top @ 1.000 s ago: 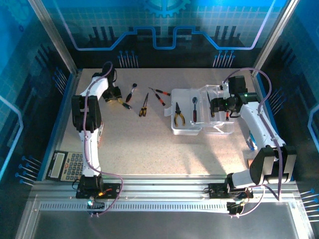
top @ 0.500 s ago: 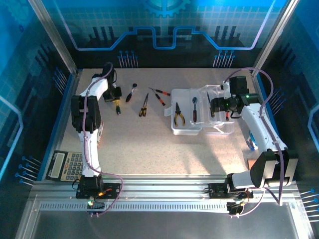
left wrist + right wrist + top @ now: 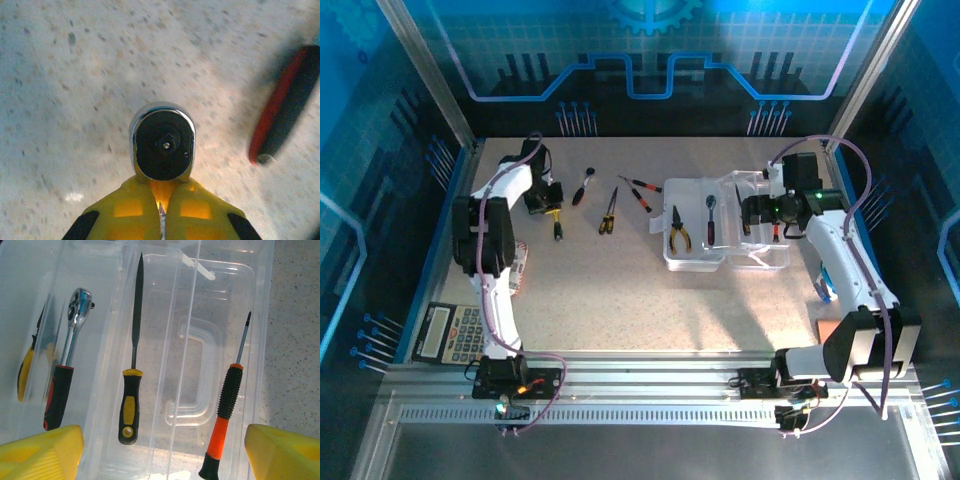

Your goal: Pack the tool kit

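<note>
My left claw [image 3: 161, 202] pinches a chrome-headed tool [image 3: 162, 140] over the tabletop [image 3: 70, 75], I judge for carrying to the clear case [image 3: 257, 300], where my right claw [image 3: 162, 450] hangs spread

The left arm [image 3: 485, 235] stretches toward 11 o'clock. The left gripper [image 3: 161, 215] is closed, its pads [image 3: 125, 220] pressed together around a chrome-headed tool [image 3: 162, 142]. The right arm [image 3: 840, 245] rises toward 1 o'clock, with the wrist turned to 9 o'clock. The right gripper [image 3: 162, 452] has its fingers [image 3: 285, 452] far apart.

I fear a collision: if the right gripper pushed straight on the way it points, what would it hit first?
The right gripper would probably meet the clear case, on bare plastic between the yellow-handled file and the orange-handled screwdriver; depth is unclear.
</note>
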`<state>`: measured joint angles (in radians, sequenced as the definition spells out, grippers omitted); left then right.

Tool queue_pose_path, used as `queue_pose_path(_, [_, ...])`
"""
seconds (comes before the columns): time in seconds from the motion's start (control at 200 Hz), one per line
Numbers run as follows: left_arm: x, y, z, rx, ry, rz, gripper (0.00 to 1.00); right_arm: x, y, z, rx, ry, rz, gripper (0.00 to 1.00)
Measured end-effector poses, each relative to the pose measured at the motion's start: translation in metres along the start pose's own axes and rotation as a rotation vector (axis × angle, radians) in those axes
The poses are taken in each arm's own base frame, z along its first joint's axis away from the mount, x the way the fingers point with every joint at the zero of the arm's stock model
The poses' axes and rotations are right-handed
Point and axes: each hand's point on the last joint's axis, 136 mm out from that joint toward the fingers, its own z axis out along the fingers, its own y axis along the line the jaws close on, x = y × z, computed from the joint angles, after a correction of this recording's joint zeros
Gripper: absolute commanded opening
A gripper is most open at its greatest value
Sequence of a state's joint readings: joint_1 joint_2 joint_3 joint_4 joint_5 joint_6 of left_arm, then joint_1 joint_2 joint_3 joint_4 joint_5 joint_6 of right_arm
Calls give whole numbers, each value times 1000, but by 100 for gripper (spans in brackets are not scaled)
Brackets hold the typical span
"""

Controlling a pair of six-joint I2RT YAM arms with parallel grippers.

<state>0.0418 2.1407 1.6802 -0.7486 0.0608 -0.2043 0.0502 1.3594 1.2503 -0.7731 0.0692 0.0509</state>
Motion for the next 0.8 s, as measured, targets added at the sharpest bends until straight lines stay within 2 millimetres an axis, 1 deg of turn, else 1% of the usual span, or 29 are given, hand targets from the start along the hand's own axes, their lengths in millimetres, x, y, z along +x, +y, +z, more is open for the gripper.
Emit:
queue_pose_path(0.085, [5, -14, -22, 74, -25, 0, 0, -1, 6, -3, -16, -4, -11, 86])
queue_pose_path(0.16, [6, -35, -47, 157, -66, 4, 0, -4, 16, -7, -46, -10, -26, 89])
queue_pose_path(0.215, [6, -54, -65, 222, -102, 18, 0, -8, 26, -11, -79, -22, -41, 92])
queue_pose_path(0.275, [8, -76, -83, 288, -139, 47, 0, -13, 39, -17, -120, -39, -53, 100])
queue_pose_path(0.35, [15, -105, -102, 368, -169, 80, 0, -20, 59, -27, -174, -68, -80, 100])
queue_pose_path(0.41, [23, -131, -116, 438, -182, 108, 0, -24, 79, -36, -228, -90, -107, 100])
queue_pose_path(0.535, [42, -177, -135, 559, -188, 153, 0, -28, 118, -47, -333, -125, -149, 100])
queue_pose_path(0.63, [56, -209, -144, 635, -180, 183, 0, -30, 147, -51, -412, -142, -167, 100])
queue_pose_path(0.73, [72, -238, -151, 698, -169, 214, 0, -33, 174, -50, -483, -152, -175, 100])
queue_pose_path(0.8, [82, -254, -155, 731, -157, 232, 0, -34, 191, -45, -516, -149, -174, 94])
